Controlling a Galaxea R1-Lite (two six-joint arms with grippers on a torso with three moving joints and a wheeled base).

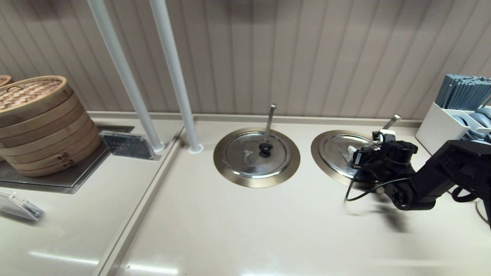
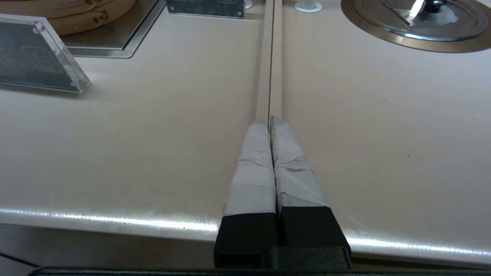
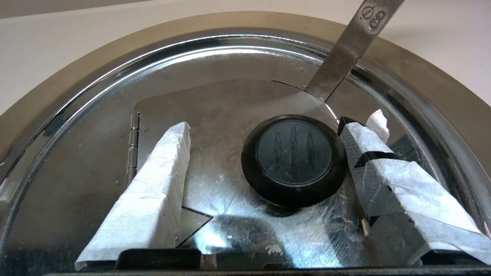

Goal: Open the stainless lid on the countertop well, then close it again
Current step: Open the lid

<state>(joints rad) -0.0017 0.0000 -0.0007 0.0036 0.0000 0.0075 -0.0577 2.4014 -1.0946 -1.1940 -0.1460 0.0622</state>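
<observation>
You see the stainless lid point(image 1: 339, 153), round and shiny, black knob at centre, seated flat and closed, right of centre in the head view, the countertop well point(image 1: 320, 153) showing its bronze rim ring around it, slanted ladle handle behind.

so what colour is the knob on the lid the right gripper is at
Black, on the stainless lid; the knob shows best in the right wrist view, between the right gripper's fingers.

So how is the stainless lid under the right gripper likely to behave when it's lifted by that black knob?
The stainless lid looks like thin rigid steel, so probably stiff and fairly light. Its polished surface seems slippery, so the black knob is the surer hold; the right gripper stands open around it. The ladle handle passes through a notch, so the lid may catch it if lifted askew.
</observation>
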